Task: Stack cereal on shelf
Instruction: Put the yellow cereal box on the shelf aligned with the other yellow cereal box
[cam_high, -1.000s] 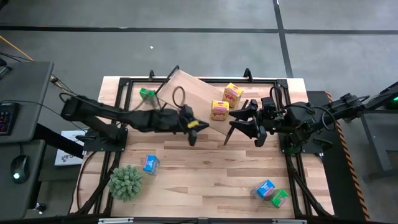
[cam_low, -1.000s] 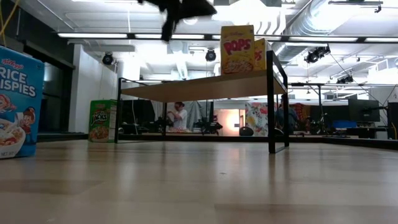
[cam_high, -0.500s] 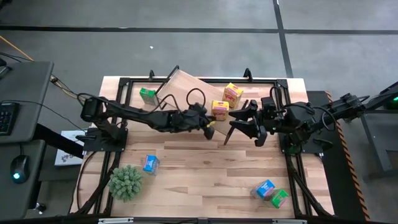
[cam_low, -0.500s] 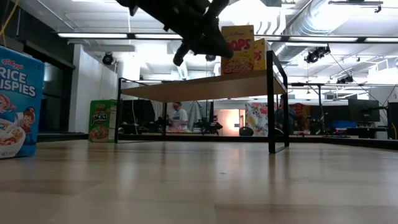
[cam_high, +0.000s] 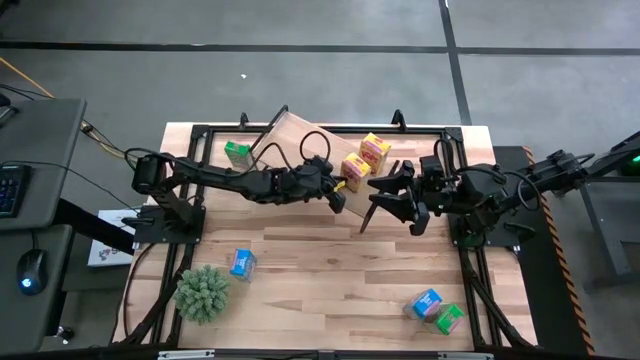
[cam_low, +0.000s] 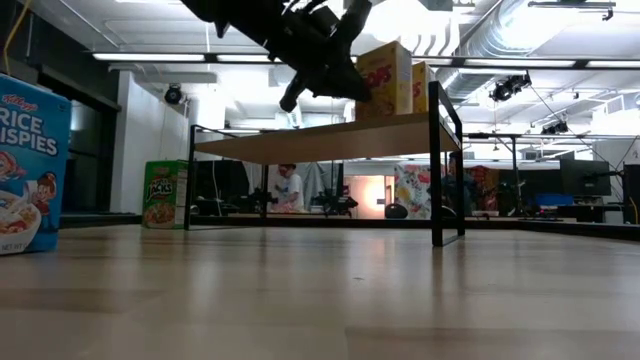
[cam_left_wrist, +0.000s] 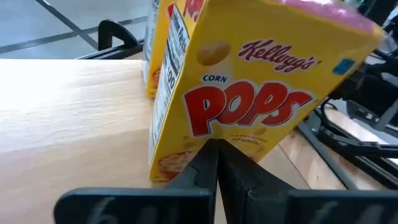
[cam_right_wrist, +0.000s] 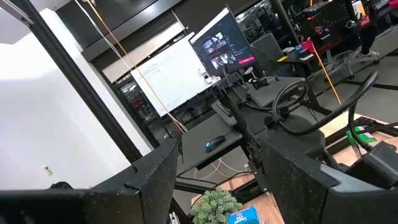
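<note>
The light slatted-wood surface (cam_high: 330, 270) filled the middle of the high view, and the long pale-wood plank shelf with black metal frame ends (cam_high: 300, 140) lay slantwise across its upper centre. In the low view that shelf (cam_low: 330, 138) stood as a raised plank on thin black legs.

On the shelf stood two yellow cardboard Corn Pops cereal boxes: the nearer box (cam_high: 354, 166) just right of centre, and a second yellow box (cam_high: 375, 151) close beside it, up and to the right. A green box (cam_high: 236, 151) sat at upper left by the shelf's end, a blue box (cam_high: 242, 263) at lower left near a fuzzy green plant ball (cam_high: 203, 292), and a blue box and green box pair (cam_high: 437, 309) at lower right.

The left end effector (cam_high: 334, 194) lay against the nearer yellow box, which leaned in the low view (cam_low: 385, 80). In the left wrist view its fingers (cam_left_wrist: 217, 177) were pressed together, tips touching the box's lower front (cam_left_wrist: 249, 93), clamped on nothing. The right end effector (cam_high: 385, 200) hung right of centre with its fingers spread apart.

The step in hand looked like nudging the box square. A slow, low push would likely serve best, since a hard one could topple it against its neighbour.
</note>
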